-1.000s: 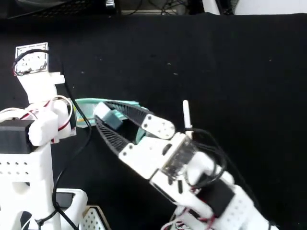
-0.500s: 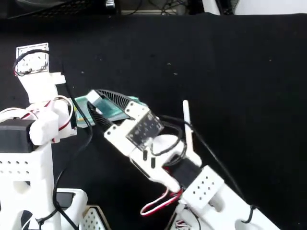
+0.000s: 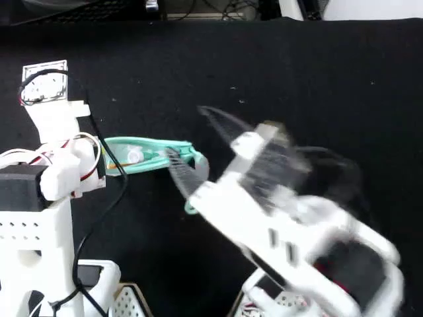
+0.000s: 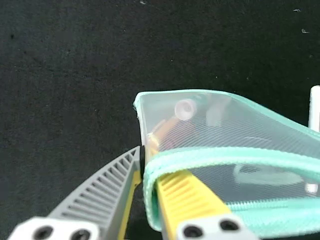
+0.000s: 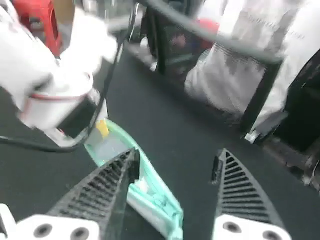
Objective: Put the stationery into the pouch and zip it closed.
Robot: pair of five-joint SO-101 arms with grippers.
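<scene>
Now | pouch (image 3: pixel 142 155) long axis side-to-side | left gripper (image 4: pixel 143 152) clamps one end

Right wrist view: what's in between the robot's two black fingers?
In the right wrist view, the pouch pokes in beside one finger of the open right gripper; the rest is black table, the left arm at the upper left and clutter beyond the table at the top.

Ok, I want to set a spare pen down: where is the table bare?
Bare: the far side of the table, beyond the pouch, across to the far right corner. Crowded: the near side, where the left end effector holds the pouch and the right end effector hangs open at its other end.
</scene>
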